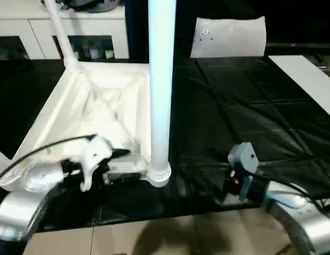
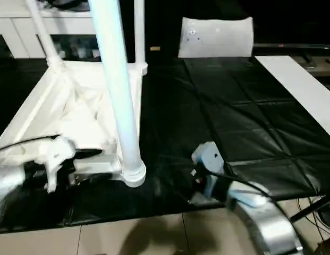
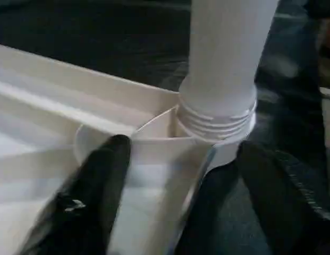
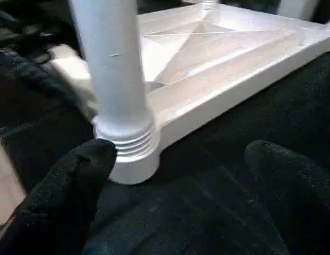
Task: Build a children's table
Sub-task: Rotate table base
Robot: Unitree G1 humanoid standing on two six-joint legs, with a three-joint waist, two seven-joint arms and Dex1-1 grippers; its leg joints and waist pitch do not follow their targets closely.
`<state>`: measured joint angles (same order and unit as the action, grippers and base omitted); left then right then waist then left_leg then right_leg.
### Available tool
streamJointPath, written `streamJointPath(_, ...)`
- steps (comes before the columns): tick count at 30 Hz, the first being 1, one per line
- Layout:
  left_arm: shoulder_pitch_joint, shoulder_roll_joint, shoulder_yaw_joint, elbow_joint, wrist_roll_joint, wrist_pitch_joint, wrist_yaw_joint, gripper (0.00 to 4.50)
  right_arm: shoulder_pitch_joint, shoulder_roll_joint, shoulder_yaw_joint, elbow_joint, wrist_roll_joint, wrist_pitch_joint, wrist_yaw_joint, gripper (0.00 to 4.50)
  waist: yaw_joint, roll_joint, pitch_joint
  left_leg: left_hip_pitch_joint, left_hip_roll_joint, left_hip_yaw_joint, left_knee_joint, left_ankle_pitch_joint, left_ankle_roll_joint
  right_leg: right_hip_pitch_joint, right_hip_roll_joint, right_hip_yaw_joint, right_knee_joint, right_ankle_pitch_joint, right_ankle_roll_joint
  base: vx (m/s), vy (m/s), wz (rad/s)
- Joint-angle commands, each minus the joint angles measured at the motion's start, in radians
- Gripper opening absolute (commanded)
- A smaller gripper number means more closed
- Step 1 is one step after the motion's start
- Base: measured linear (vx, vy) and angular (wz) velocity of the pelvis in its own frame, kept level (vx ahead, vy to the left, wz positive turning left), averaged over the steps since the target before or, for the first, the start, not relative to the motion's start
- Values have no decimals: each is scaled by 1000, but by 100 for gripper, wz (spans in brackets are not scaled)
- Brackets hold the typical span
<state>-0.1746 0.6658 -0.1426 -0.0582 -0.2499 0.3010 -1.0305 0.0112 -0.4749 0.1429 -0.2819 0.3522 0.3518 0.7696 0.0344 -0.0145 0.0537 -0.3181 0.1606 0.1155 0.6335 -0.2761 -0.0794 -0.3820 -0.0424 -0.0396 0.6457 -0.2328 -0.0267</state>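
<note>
Top [image 1: 74, 114] is laid ribs-up so legs screw in. Leg [image 1: 160, 79] stands in near socket, threads showing. Left gripper [image 3: 175, 175] straddles the rim, gaping; right gripper [image 4: 178, 175] at the socket's 3 o'clock, wide, empty.

The near leg [image 1: 160, 79] runs off the top edge, its upper end unseen. The cabinet's [image 1: 74, 32] glass-door contents are too small to tell.

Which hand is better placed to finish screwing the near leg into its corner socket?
Probably the left hand: its open fingers sit at the near leg where threads show above the socket. The right hand is apart on the black mat.
</note>
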Motion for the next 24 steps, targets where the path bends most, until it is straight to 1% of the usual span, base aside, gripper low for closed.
streamJointPath(1, -52, 13, -50, 61, 31, 7, -64, 317, -16, -20, 0, -16, 18, 20, 43, 450, 1, 6, -41, -23, 49, -3, -89, -6, 53, 59, -91, 61, -80, -64, -209, 0, 0, 0)
streamJointPath(2, -90, 11, -74, 103, 47, 1, -95, 317, -20, -30, 3, -18, 21, 27, 62, 450, 1, 7, -41, -22, 46, -2, -89, 3, 55, 58, -89, 61, -82, -66, -205, 0, 0, 0)
streamJointPath(3, -98, 11, -77, 111, 50, 2, -101, 305, -21, -32, 4, -19, 22, 28, 65, 450, 2, 9, -44, -20, 48, -2, -87, 12, 55, 58, -91, 61, -78, -52, -210, 0, 0, 0)
streamJointPath(4, -115, 10, -86, 130, 55, 2, -114, 301, -23, -36, 6, -21, 24, 32, 73, 450, 2, 6, -44, -23, 49, -2, -87, 24, 52, 60, -91, 60, -77, -39, -212, 0, 0, 0)
streamJointPath(5, -135, 10, -97, 154, 59, 1, -132, 301, -25, -43, 8, -23, 27, 36, 80, 450, 2, 6, -44, -24, 49, -2, -87, 27, 53, 61, -92, 60, -77, -33, -215, 0, 0, 0)
streamJointPath(6, -155, 11, -108, 179, 63, 0, -153, 273, -27, -50, 11, -27, 33, 43, 89, 450, 2, 6, -46, -22, 47, -1, -85, 36, 54, 60, -90, 60, -77, -21, -218, 0, 0, 0)
streamJointPath(7, -167, 12, -115, 194, 67, -1, -166, 273, -29, -54, 13, -29, 36, 48, 95, 450, 3, 7, -47, -24, 50, -1, -84, 40, 53, 62, -92, 60, -74, -9, -227, 0, 0, 0)
streamJointPath(8, -191, 18, -132, 229, 83, -14, -185, 263, -30, -62, 16, -32, 44, 56, 106, 450, 3, 6, -46, -24, 50, -1, -85, 39, 54, 61, -92, 60, -76, -10, -229, 0, 0, 0)
streamJointPath(9, -195, 20, -135, 235, 86, -17, -189, 258, -30, -64, 16, -33, 45, 57, 108, 450, 3, 7, -47, -21, 49, 0, -85, 34, 56, 60, -90, 59, -77, -19, -228, 0, 0, 0)
streamJointPath(10, -210, 25, -146, 260, 94, -24, -204, 248, -30, -71, 20, -34, 47, 59, 117, 450, 4, 7, -46, -22, 50, 0, -85, 27, 54, 60, -91, 59, -77, -26, -230, 0, 0, 0)
streamJointPath(11, -230, 29, -156, 294, 110, -40, -215, 248, -31, -77, 23, -35, 49, 59, 125, 450, 4, 7, -46, -23, 51, -2, -86, 27, 55, 62, -91, 59, -78, -28, -229, 0, 0, 0)
streamJointPath(13, -254, 33, -166, 341, 127, -65, -232, 220, -32, -81, 23, -38, 53, 65, 137, 450, 4, 7, -46, -23, 52, -1, -87, 22, 52, 62, -93, 59, -78, -35, -230, 0, 0, 0)
streamJointPath(16, -274, 30, -168, 384, 140, -94, -241, 214, -33, -83, 25, -39, 55, 73, 143, 450, 5, 7, -46, -22, 54, -1, -88, 11, 45, 61, -95, 60, -81, -54, -231, 0, 0, 0)
streamJointPath(17, -279, 29, -167, 395, 143, -103, -240, 184, -34, -83, 27, -40, 54, 75, 142, 450, 5, 6, -45, -23, 54, -1, -89, 11, 45, 60, -95, 60, -81, -55, -231, 0, 0, 0)
streamJointPath(20, -290, 25, -169, 414, 147, -111, -246, 179, -32, -87, 31, -44, 60, 87, 142, 450, 5, 6, -45, -23, 55, -1, -90, 16, 42, 61, -96, 60, -80, -42, -236, 0, 0, 0)
streamJointPath(21, -295, 24, -171, 423, 148, -115, -249, 174, -31, -87, 33, -44, 61, 90, 142, 450, 5, 4, -45, -23, 56, 0, -90, 14, 40, 61, -95, 60, -79, -45, -235, 0, 0, 0)
streamJointPath(22, -299, 21, -170, 433, 150, -120, -256, 158, -30, -87, 33, -44, 61, 92, 142, 450, 5, 6, -44, -23, 55, 0, -90, 7, 39, 61, -97, 61, -81, -56, -234, 0, 0, 0)
streamJointPath(23, -299, 21, -170, 433, 150, -120, -256, 158, -30, -87, 33, -44, 61, 92, 142, 450, 5, 5, -43, -23, 55, 0, -90, 0, 39, 60, -97, 61, -83, -68, -232, 0, 0, 0)
streamJointPath(24, -302, 18, -170, 441, 151, -123, -262, 142, -28, -86, 34, -43, 60, 92, 142, 450, 6, 5, -42, -23, 56, 0, -91, -12, 36, 59, -98, 61, -85, -91, -228, 0, 0, 0)
